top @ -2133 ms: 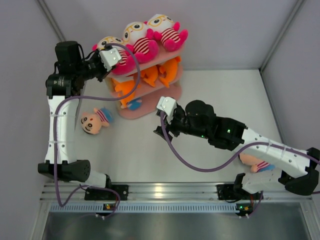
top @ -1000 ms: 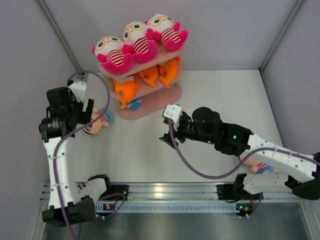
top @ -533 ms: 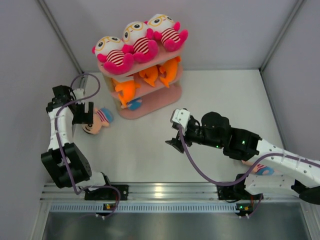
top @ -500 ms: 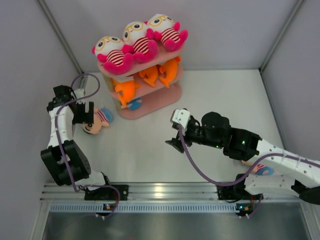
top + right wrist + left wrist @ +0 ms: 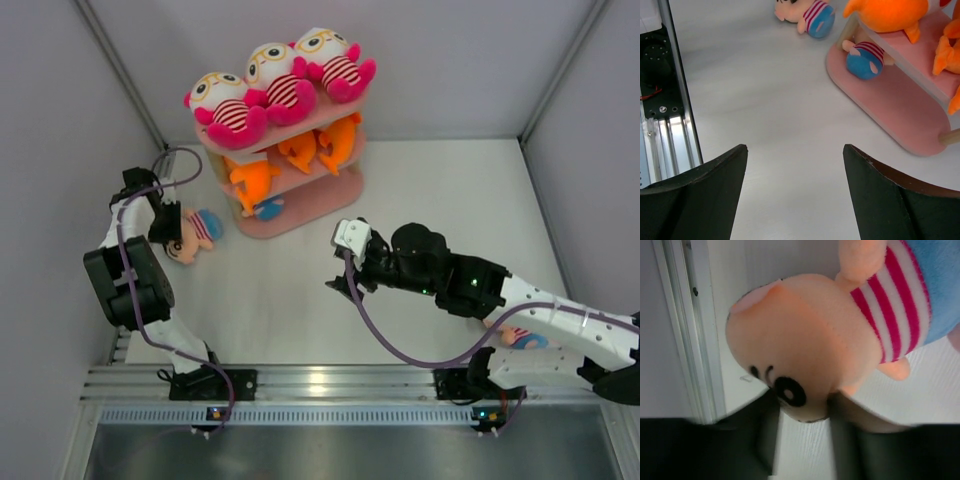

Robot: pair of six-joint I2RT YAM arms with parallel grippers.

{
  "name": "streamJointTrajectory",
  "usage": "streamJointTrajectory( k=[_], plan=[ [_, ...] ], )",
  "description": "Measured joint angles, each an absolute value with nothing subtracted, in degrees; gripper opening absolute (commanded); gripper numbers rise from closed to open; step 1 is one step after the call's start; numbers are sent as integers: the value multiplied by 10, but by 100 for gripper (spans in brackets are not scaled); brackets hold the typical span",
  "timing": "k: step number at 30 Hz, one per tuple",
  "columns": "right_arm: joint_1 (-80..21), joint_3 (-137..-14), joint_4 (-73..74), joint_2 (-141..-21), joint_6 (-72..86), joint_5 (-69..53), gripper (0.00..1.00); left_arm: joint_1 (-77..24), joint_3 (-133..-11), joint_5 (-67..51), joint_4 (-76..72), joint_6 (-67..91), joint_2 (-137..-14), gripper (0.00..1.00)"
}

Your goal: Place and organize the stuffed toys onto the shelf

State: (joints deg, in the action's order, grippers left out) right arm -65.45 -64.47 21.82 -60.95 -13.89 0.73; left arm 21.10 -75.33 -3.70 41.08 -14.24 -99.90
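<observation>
We are judging the job as mostly done. The shelf (image 5: 310, 205) is carrying three white dolls (image 5: 272, 75) on its top board and the sharks (image 5: 250, 178) on the middle one. Only one shelved doll (image 5: 865, 60) is lying on the bottom board, ahead of the right hand (image 5: 795, 150) and off to its right.

That hand is hanging released, fingers wide apart, with nothing but bare tabletop (image 5: 280, 300) between them.

The left hand (image 5: 163, 222) is working on a loose doll (image 5: 805, 345), which is lying on the tabletop with its head right at the hand. The lower face is sitting between the two fingers, and both seem to be touching it. We cannot tell whether they are clenching or only straddling it.

A third doll (image 5: 515, 335) is lying well behind the right hand, tucked beside that arm near its base.

So we are reckoning two striped dolls left to seat on the bottom board beside the first.
</observation>
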Motion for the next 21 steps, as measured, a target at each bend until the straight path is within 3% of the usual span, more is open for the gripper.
streamJointTrajectory(
  k=[1,2,9,17,21],
  plan=[
    [-655,-645,218,-613,-139,7,78,211,-754,-42,407,-140,-999,5],
    [-655,-645,218,-617,-139,7,78,211,-754,-48,405,-143,-999,0],
    [-655,-645,219,-625,-139,7,78,214,-716,-89,399,-189,-942,0],
    [-654,-645,206,-628,-117,-20,77,229,-643,-178,479,-333,-666,0],
    [-654,-636,137,-655,-50,-59,76,228,-636,-246,549,-420,-586,0]
  ],
)
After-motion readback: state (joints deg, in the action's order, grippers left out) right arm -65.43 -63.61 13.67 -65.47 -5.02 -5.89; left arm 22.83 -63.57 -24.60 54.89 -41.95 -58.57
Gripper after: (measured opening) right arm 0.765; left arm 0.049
